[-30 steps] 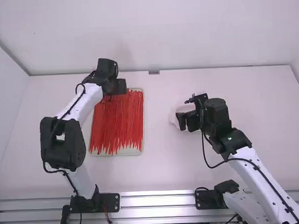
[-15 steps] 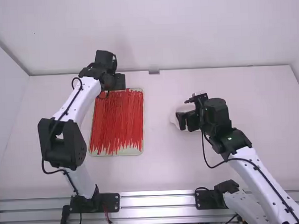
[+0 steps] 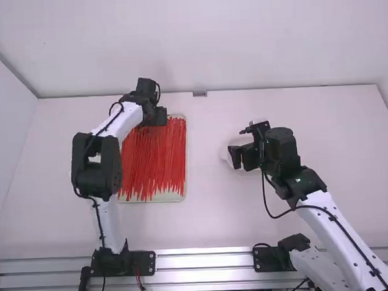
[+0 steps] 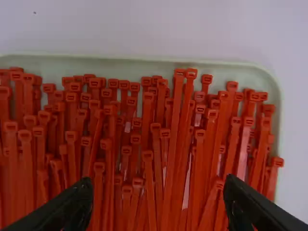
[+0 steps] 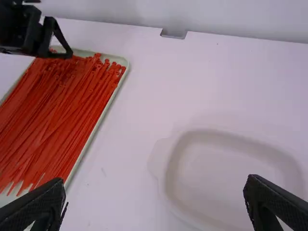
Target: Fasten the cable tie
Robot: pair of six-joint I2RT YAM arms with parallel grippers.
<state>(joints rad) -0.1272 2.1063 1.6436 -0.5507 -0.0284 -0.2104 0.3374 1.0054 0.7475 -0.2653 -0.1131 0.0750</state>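
Your white tabletop (image 3: 322,120) carries two things. The larger is a pale green tray (image 3: 151,200). It lies left of the tabletop's middle, long side running from near to far, with its far end close to the far edge. The tray is covered by a layer of red cable ties (image 3: 152,157) laid lengthwise. Their square heads point to the far end and their tails to the near end.

A white dish (image 5: 226,173) sits right of the middle, well apart from the tray, with bare tabletop between them.

Your left gripper (image 3: 155,118) is over the tray's far end, above the heads of the ties. Its fingers (image 4: 72,207) stand wide apart with nothing between them; you cannot tell whether the tips touch the ties. Your right gripper (image 3: 243,157) is over the dish's right side, fingers (image 5: 274,202) likewise spread and empty.

A small grey bracket (image 3: 199,92) sits at the middle of the far edge.
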